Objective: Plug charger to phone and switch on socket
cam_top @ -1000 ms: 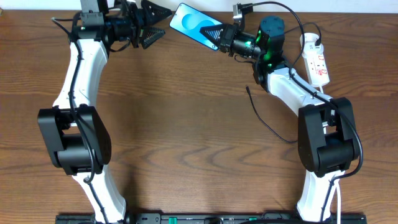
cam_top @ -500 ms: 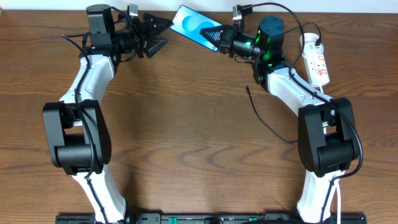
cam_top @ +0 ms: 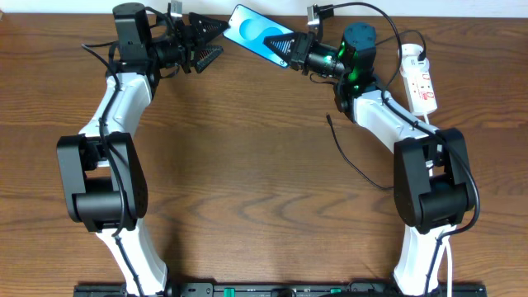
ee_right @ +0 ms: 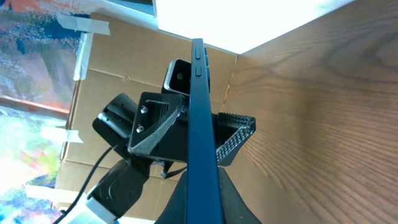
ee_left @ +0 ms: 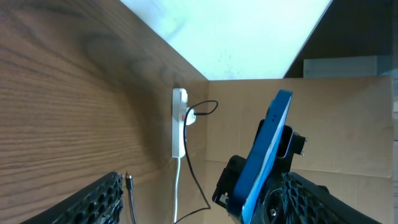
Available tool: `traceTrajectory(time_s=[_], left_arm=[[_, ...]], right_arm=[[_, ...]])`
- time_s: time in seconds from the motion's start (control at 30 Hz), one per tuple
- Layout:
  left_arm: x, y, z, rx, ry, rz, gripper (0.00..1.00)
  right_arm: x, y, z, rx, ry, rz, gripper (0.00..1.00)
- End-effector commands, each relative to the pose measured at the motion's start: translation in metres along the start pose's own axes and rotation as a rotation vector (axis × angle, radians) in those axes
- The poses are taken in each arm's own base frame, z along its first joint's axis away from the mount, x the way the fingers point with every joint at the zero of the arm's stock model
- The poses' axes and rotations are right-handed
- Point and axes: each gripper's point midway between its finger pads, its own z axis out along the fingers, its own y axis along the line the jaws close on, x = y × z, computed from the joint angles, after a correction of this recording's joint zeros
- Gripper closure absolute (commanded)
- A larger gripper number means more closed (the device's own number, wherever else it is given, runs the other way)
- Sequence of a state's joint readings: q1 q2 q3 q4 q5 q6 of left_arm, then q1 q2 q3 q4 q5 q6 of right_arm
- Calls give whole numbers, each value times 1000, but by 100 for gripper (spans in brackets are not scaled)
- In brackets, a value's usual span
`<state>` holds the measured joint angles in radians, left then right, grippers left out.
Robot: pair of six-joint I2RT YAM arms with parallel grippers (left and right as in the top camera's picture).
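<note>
The phone (cam_top: 254, 30), blue-cyan screen up, is held off the table at the back by my right gripper (cam_top: 289, 49), which is shut on its right end. In the right wrist view the phone (ee_right: 200, 118) is edge-on between the shut jaws (ee_right: 202, 193). My left gripper (cam_top: 208, 40) is open and empty just left of the phone, and the phone (ee_left: 267, 155) sits near its right finger. The charger's connector tip (cam_top: 328, 119) lies on the table and its cable (cam_top: 356, 167) loops to the right. The white socket (cam_top: 419, 78) lies at the back right, with a black plug in it.
A thick white cord (ee_left: 176, 186) runs from the socket (ee_left: 179, 121) toward the table front. Cardboard walls stand beyond the table's left and right ends. The charger tip (ee_left: 129, 180) shows by my left finger.
My left arm has lowered its open gripper slightly. The right gripper with the phone has barely moved.
</note>
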<state>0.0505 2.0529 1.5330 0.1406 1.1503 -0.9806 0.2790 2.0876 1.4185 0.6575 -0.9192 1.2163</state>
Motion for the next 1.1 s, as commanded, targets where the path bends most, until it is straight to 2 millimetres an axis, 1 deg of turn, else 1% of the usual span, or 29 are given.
traceTrajectory(time_s=[0.0, 0.13, 0.47, 0.77, 0.93, 1.07], left_arm=[[1, -12, -4, 21, 8, 16, 19], [1, -12, -3, 22, 9, 17, 19], [2, -14, -1, 25, 12, 18, 19], [18, -35, 22, 75, 54, 44, 19], [17, -46, 25, 101, 45, 47, 19], [17, -45, 25, 101, 45, 19, 19]], right_arm=[[5, 8, 7, -42, 35, -8, 99], [7, 10, 10, -77, 40, 3, 99], [13, 6, 15, -79, 52, 9, 99], [14, 6, 16, -80, 54, 8, 99], [14, 7, 16, -84, 53, 3, 99], [15, 8, 17, -85, 55, 3, 99]])
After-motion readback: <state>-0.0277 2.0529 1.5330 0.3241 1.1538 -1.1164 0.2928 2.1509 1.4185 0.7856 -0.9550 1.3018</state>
